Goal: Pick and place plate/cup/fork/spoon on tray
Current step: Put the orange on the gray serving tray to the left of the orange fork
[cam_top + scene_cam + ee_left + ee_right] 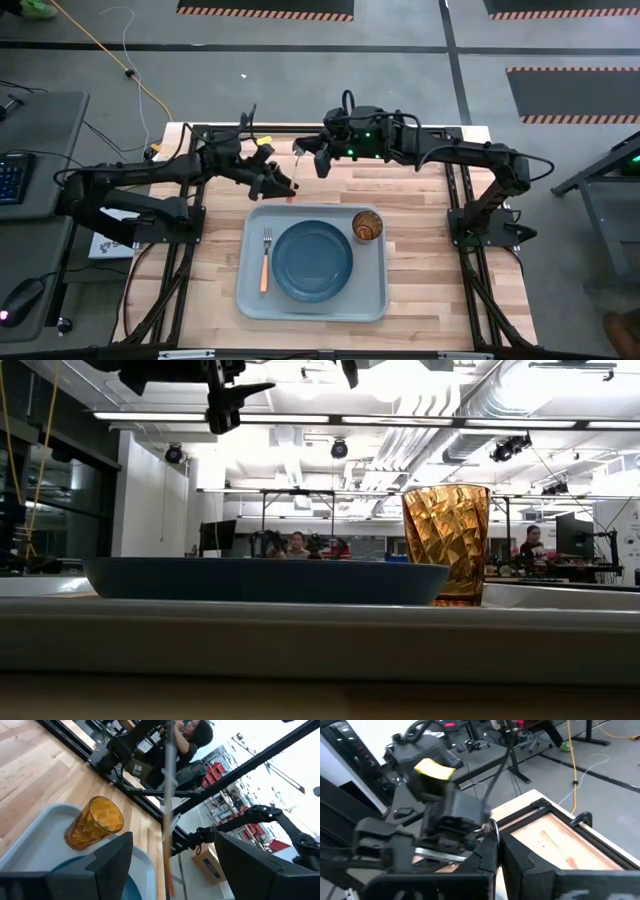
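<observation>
We see the tray (312, 300) near the front edge of the surface (430, 270), carrying the plate (313, 262) at its middle, the fork (265, 262) along its left edge and the cup (367, 226) in its back right corner. Above the surface behind the tray's back edge, the left gripper (287, 187) and right gripper (308, 152) meet around the spoon (167, 820). The right jaws are closed on its upper end; the left jaws stand apart beside the handle.

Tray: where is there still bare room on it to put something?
The tray's strip right of the plate, below the cup, is free. The left strip is crowded by the fork. Beyond its far edge, left hand and right hand crowd the spoon.
</observation>
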Motion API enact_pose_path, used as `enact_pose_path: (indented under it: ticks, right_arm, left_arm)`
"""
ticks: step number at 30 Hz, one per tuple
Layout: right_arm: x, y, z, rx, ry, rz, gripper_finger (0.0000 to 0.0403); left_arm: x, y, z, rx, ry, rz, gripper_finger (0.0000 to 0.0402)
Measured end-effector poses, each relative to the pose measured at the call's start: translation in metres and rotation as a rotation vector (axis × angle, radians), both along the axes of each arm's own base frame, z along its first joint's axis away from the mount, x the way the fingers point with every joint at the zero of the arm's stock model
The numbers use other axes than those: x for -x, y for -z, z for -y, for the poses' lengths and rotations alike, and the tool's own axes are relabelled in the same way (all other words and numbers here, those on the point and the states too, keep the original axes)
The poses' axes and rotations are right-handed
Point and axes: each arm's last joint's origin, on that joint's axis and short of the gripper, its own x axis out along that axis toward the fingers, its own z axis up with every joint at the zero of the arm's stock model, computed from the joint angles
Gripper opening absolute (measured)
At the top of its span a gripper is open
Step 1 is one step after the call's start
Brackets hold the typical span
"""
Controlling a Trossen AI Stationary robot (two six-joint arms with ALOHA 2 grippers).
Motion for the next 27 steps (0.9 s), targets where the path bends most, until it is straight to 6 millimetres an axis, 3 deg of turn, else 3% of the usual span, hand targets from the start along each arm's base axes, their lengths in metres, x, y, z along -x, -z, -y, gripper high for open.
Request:
enact_pose_path:
  ticks: [3,6,13,21,27]
  right_arm:
    - [0.000,0.000,0.002,0.005,0.024,-0.001,0.0000]
    - [0.000,0.000,0.002,0.016,0.032,-0.005,0.0000]
    - [0.000,0.001,0.002,0.015,0.031,-0.009,0.0000]
    - [0.004,0.000,0.002,-0.030,0.012,-0.022,0.0016]
    - [0.031,-0.015,0.007,-0.045,0.078,-0.055,0.0092]
  left_arm:
    - [0.000,0.000,0.000,-0.009,-0.008,0.000,0.0256]
    - [0.000,0.001,-0.002,-0.009,-0.031,-0.013,0.0212]
    - [0.001,0.003,-0.004,-0.009,-0.045,-0.031,0.0022]
    - [0.007,0.004,-0.005,-0.013,-0.060,-0.069,0.0005]
    - [0.038,0.002,-0.015,-0.039,-0.168,-0.160,0.0003]
